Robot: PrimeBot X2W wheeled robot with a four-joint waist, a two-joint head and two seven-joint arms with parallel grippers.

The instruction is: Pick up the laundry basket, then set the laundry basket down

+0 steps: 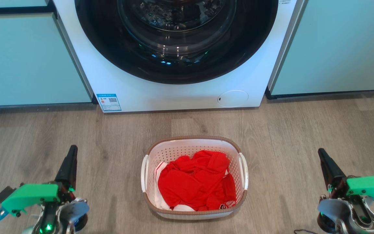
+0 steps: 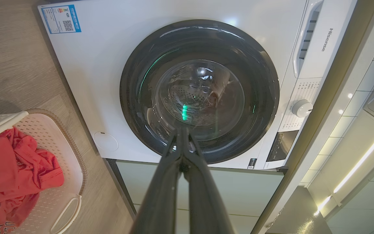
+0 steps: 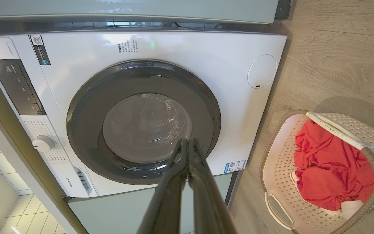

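both empty and pinched shut, left gripper (image 1: 72, 152) and right gripper (image 1: 322, 155) flank the basket (image 1: 192, 139), well apart from it; uneven grabs could tilt it, spilling clothes (image 1: 193, 182).

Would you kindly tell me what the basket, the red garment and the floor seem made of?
Basket: matte white moulded plastic, by its even perforations; the brown rim looks woven, perhaps plastic too. Garment: soft cloth, crumpled in folds. Floor: matte wood-grain planks, possibly laminate.

Red clothing (image 1: 190, 182) hides the laundry basket (image 1: 180, 151) floor, and the washing machine (image 1: 174, 97) is cropped.
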